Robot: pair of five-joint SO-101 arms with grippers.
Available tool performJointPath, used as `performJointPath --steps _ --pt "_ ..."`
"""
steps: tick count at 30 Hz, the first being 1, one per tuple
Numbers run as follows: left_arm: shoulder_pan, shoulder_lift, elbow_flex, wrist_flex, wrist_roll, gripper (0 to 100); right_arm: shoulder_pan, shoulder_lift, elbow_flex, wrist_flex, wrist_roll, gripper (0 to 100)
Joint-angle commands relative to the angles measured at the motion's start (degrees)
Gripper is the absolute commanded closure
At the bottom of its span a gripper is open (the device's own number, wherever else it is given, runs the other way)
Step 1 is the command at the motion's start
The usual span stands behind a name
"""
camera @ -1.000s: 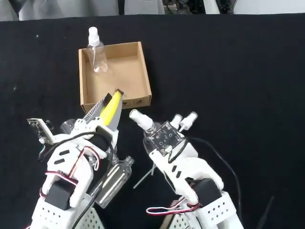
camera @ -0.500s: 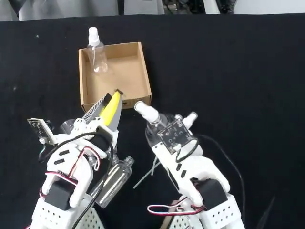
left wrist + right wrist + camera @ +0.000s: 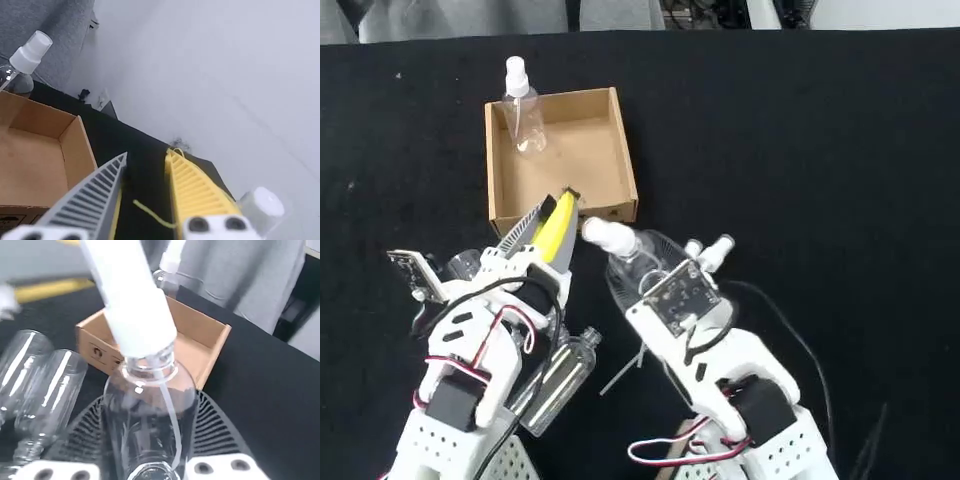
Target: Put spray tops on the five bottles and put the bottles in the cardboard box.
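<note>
My right gripper [image 3: 642,275] [image 3: 150,435] is shut on a clear bottle [image 3: 635,262] [image 3: 147,410] with a white spray top [image 3: 603,235] [image 3: 129,305], held tilted toward the cardboard box [image 3: 620,170] [image 3: 212,342]. A capped bottle [image 3: 523,110] [image 3: 20,60] leans in the box's far left corner. My left gripper [image 3: 558,215] [image 3: 146,156], with grey and yellow fingers, hangs open and empty over the box's near wall. An uncapped bottle [image 3: 563,375] lies beside the left arm, and two bottles [image 3: 35,385] lie near the box. Two loose spray tops [image 3: 710,252] lie by the right arm.
Black cloth covers the table [image 3: 820,150], with free room to the right and behind the box. A thin dip tube [image 3: 620,372] lies between the arms.
The right arm has raised its capped bottle and swung it left, toward the box's near corner and the left gripper. The left arm has hardly moved.
</note>
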Motion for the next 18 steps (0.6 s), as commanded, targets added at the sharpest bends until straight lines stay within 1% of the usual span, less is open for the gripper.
performJointPath --steps 1,8,11,15,18 --pt "0.13 -0.62 0.31 -3.52 -0.88 90 -1.58 -1.54 0.04 -1.93 -0.62 95.3" --pt "0.31 -0.35 0.4 -3.52 -0.88 90 -1.85 -1.54 2.33 -1.85 -0.62 95.3" --pt "2.59 -0.26 0.57 -3.34 -0.88 90 -1.85 -1.54 2.33 -1.67 -0.62 95.3" --pt "6.81 -0.35 2.07 -3.34 -5.98 90 -1.67 -1.54 2.42 -1.32 -0.62 95.3" --pt "8.22 -0.26 2.33 -3.25 -8.7 90 -1.41 -1.54 3.65 -1.23 -0.53 95.3"
